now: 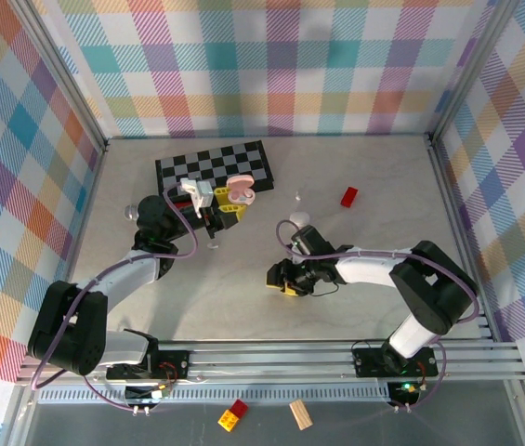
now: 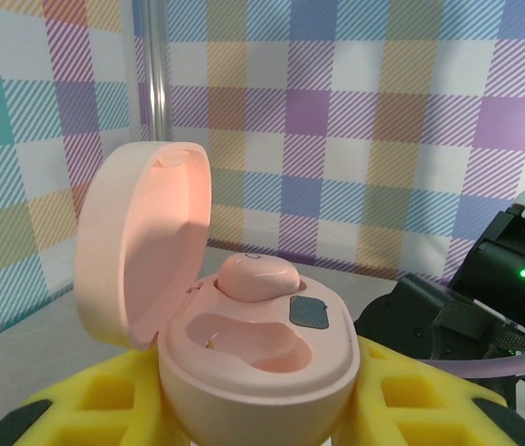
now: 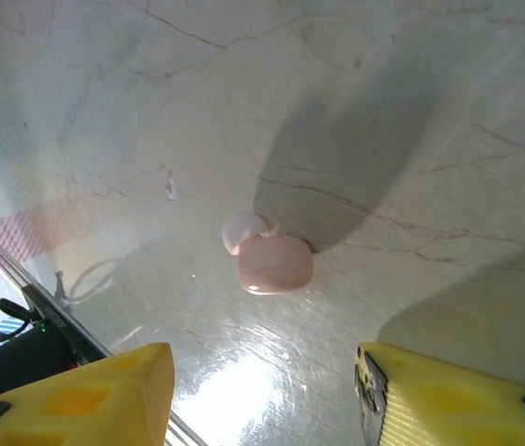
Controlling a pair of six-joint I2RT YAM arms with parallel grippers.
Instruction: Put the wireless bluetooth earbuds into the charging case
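**Tech A:** State of left tool (image 2: 257, 413)?

**Tech B:** Clamped on the charging case (image 2: 262, 362), with a yellow finger (image 2: 85, 400) pressed against each side of the base. Case upright in the grip, lid (image 2: 141, 242) swung open toward the finger on the left of the wrist view.

**Tech A:** Appearance of case?

**Tech B:** Pale pink, smooth, pebble-shaped. Two moulded sockets in the base, with a dark, roughly square patch (image 2: 308, 313) beside them. Far socket filled by the seated earbud (image 2: 257, 276): pale pink, rounded, slightly glossy. Near socket (image 2: 243, 334) vacant.

**Tech A:** State of right tool (image 3: 262, 395)?

**Tech B:** Fingers spread wide, tips aimed down at the bench (image 3: 411, 111).

**Tech A:** Position of the loose earbud (image 3: 274, 263)?

**Tech B:** Lying on the bench just ahead of the right tool, in line with the gap between its fingers, touching neither. Pale pink rounded body, with a paler, whitish tip on the side toward the left-hand finger.

**Tech A:** Overhead check?

**Tech B:** Chequered board (image 1: 216, 165) just beyond the left tool. Red brick (image 1: 348, 196) beyond the right tool, well apart from it. Tools themselves well apart.
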